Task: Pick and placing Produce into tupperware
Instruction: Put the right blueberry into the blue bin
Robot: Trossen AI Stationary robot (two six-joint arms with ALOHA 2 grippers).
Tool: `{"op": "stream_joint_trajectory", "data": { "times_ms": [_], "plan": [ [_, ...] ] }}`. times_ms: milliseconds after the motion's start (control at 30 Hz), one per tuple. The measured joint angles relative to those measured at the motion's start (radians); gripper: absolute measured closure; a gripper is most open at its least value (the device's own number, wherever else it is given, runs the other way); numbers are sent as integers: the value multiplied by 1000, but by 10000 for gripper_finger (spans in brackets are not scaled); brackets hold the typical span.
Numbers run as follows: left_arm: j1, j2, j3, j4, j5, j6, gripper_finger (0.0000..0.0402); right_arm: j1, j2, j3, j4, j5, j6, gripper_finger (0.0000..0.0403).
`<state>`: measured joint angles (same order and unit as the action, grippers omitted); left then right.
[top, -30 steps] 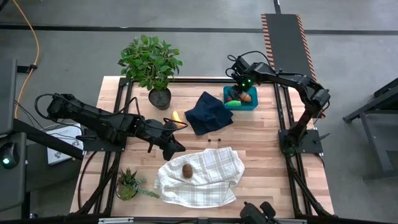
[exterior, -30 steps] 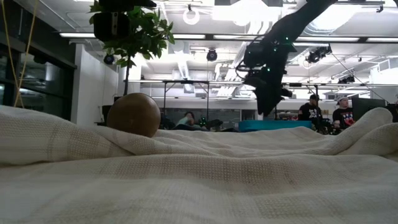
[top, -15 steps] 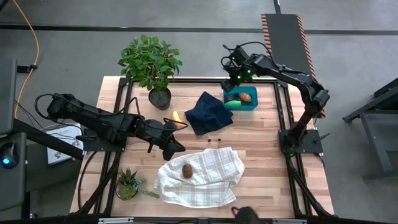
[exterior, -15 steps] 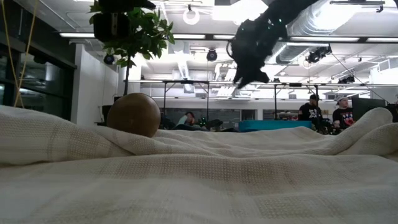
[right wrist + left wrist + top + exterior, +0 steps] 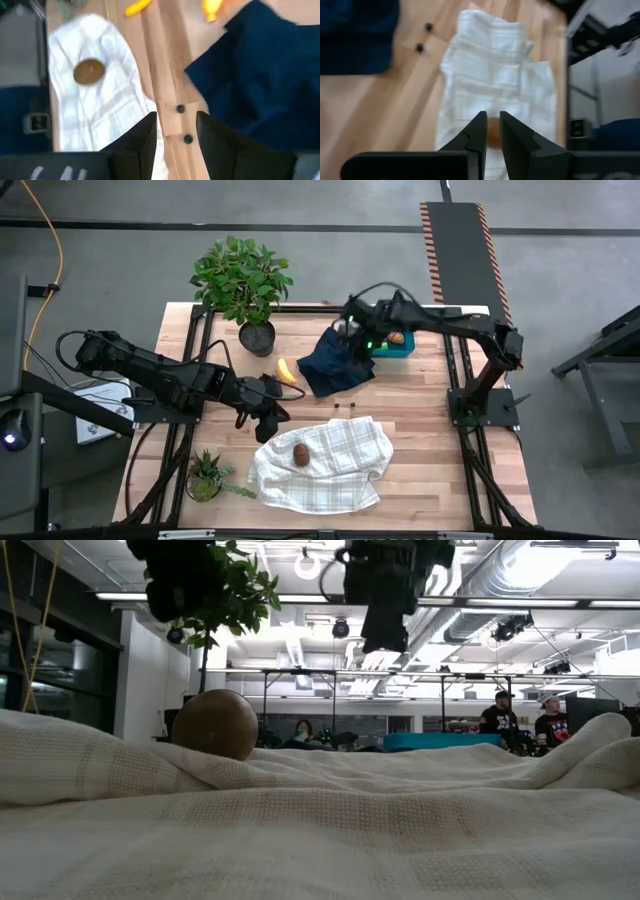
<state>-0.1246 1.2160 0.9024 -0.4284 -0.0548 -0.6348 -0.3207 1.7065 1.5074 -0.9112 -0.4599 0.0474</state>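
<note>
The right gripper [image 5: 350,332] hangs in the air over the far edge of the dark blue cloth [image 5: 336,360]. Its two fingers [image 5: 145,137] stand a little apart, and there is nothing between them. Past the fingertips, down on the wood, lie two tiny dark cherries [image 5: 183,124]. The brown kiwi [image 5: 89,71] sits farther out on the white checked cloth [image 5: 100,100]. The yellow banana [image 5: 212,9] lies beyond the blue cloth's edge.

Behind this gripper is the teal box [image 5: 392,343], just beside the blue cloth. An orange piece [image 5: 397,336] and a green piece [image 5: 382,348] lie inside it.

The left gripper [image 5: 262,420] is well above the table [image 5: 420,410], near a corner of the white cloth. Its fingers [image 5: 476,137] are almost together and hold nothing. Straight ahead of the fingertips, the kiwi shows through the thin gap. The banana lies on the wood behind and to the side of this gripper, close to the blue cloth.

A big potted plant [image 5: 243,285] stands at the far side of the table. A small plant [image 5: 207,476] stands at the near corner.
</note>
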Motion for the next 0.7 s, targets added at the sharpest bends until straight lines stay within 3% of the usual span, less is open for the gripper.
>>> {"op": "stream_joint_trajectory", "data": {
  "times_ms": [267,433,700],
  "plan": [
    [0,0,0,-63,-123,116,362,188,0,0,-59,349,-79,274],
    [0,0,0,-64,-122,130,362,230,6,-68,-50,378,-70,274],
    [0,0,0,-70,-120,50,362,256,-25,-342,234,407,113,283]
  ]
}}
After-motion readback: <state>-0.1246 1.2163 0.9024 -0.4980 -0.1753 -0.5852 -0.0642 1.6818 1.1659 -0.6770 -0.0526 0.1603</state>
